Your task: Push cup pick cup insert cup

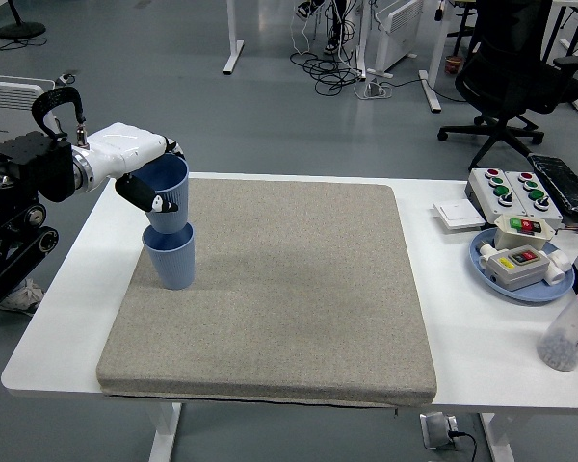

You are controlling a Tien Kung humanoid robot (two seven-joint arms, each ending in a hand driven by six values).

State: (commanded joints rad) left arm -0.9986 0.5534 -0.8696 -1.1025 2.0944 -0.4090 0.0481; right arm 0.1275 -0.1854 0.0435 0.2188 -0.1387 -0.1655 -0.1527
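The insert step, seen from the head view. The left hand (pixel 140 173), white-shelled with dark fingers, is clamped around the upper wall of 1 blue cup (pixel 166 192) and holds it in the air directly over a second blue cup (pixel 170 255). That lower cup stands upright on the grey mat (pixel 289 289), near the mat's left edge and toward its far side. The base of the held cup sits right at the lower cup's rim; whether it has already entered the mouth or only touches it cannot be told from this angle. The held cup looks slightly tilted, its mouth leaning left toward the hand.

Judged from this arrangement, pushing and picking are done and nesting is in hand. The next move calls for a straight descent with the 2 cups on a common axis, the tilt taken out so the base does not catch on the rim, and a release only once the upper cup has seated. The lower cup is free-standing and light-looking, so an off-centre press could tip or slide it.

The mat lies on the white surface (pixel 443 318). At the surface's right end, well apart from the cups, rest a blue tray (pixel 482 260) of button boxes and a clear bottle (pixel 570 332). The right arm is out of view.
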